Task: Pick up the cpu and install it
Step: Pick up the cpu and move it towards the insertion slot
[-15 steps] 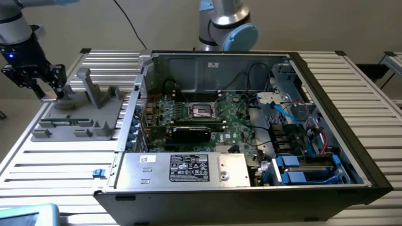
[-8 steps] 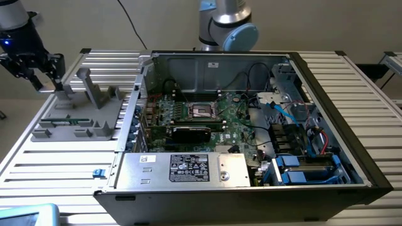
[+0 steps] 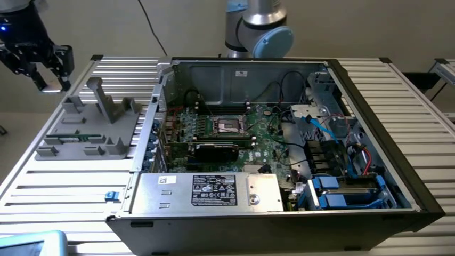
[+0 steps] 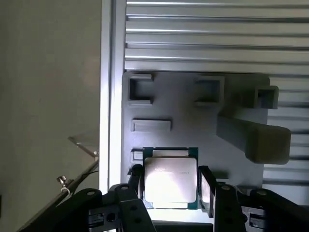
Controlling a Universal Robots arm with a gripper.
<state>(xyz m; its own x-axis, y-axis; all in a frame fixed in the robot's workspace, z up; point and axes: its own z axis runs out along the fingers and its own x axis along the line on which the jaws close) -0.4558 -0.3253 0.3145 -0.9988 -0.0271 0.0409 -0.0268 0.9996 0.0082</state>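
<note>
I hold my gripper (image 3: 50, 80) high at the exterior view's far left, wrist pointing down, with my arm's base joint (image 3: 259, 32) at the far middle. My two fingers (image 4: 137, 186) stand parted, pressing either side of the cpu (image 4: 170, 181).

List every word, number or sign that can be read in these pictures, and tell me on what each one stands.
Nothing can be read with certainty.
The black label on the large silver power supply box: white print, too small to read.
The silvery-grey square cpu between the black fingers: faint marks, washed out by glare.
</note>
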